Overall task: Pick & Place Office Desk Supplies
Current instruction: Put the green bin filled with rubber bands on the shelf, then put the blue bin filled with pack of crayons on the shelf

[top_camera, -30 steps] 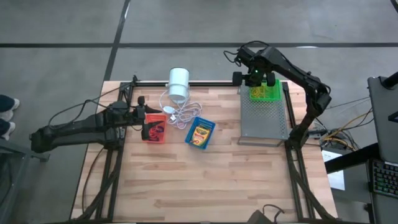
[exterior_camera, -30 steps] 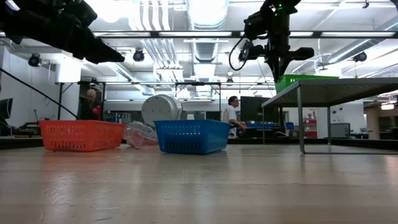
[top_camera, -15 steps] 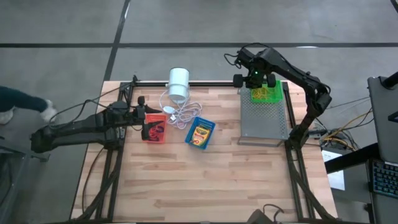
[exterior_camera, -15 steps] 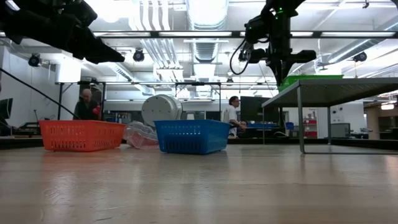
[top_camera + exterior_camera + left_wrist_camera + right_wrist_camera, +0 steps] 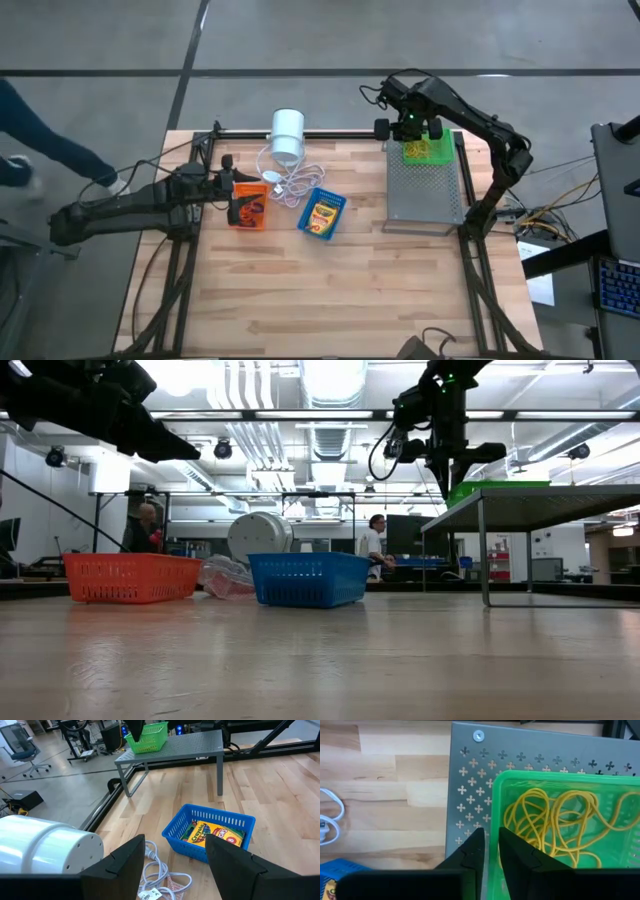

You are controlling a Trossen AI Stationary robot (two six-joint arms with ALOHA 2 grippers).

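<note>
Right gripper fingers narrowly apart astride green basket rim on tray; light, stiff plastic, grab rim.

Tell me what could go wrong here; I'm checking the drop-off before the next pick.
1. The right claw straddles the green basket's wall with only a narrow gap, so lifting now could drag or tip the basket.
2. The basket sits at the far edge of the grey tray, so a nudge might push it off.
3. The left claw hangs open near the white cord and blue basket; it could snag the cord on its next reach.
</note>
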